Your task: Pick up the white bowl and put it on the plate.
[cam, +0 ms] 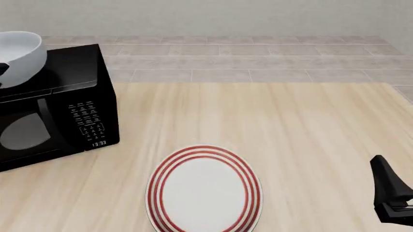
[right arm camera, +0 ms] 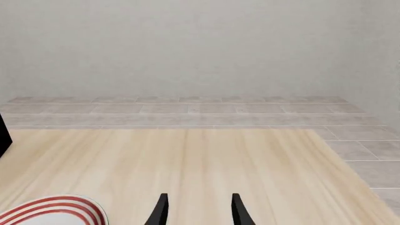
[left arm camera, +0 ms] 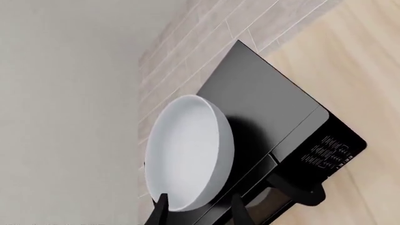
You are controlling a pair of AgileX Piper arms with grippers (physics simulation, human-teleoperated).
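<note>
White bowl resting on the microwave, plate waiting on the desk.

The wooden desk (cam: 297, 125) carries a black microwave (cam: 71, 111) at its left edge and the plate (cam: 204, 189), lying flat near the front edge around the middle. The white bowl (cam: 19, 57) sits upright on the microwave's top, its opening facing up. The left pincer (left arm camera: 198, 206) is open near the bowl. The right pincer (right arm camera: 198, 208) hovers near the front right corner, fingers moderately apart and holding nothing.
</note>
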